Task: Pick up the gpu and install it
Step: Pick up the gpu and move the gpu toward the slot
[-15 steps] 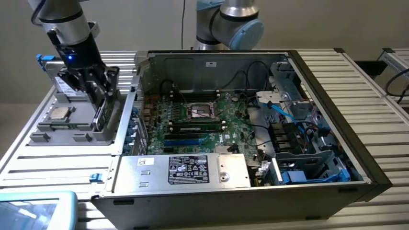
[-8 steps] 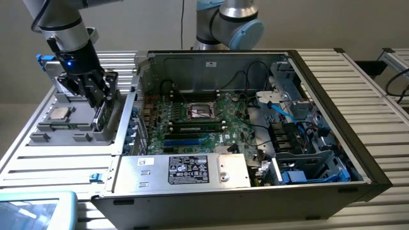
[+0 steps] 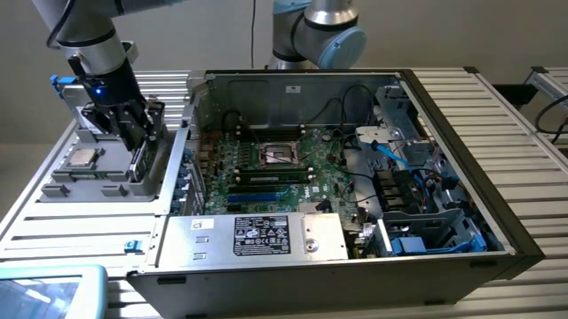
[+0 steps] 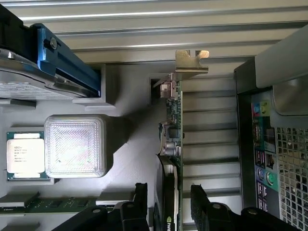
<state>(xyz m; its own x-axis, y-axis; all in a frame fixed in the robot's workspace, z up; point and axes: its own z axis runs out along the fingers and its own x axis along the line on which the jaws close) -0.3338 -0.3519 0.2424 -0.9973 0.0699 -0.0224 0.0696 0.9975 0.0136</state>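
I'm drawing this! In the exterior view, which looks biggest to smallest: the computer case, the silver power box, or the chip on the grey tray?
Largest: computer case
Middle: silver power box
Smallest: chip

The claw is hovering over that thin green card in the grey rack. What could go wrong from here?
1. The gpu stands on its thin edge between the open jaws of the gripper. Closing off-centre could tip it in the grey rack.
2. Its silver bracket sits close to the rack's edge and might snag on lifting.
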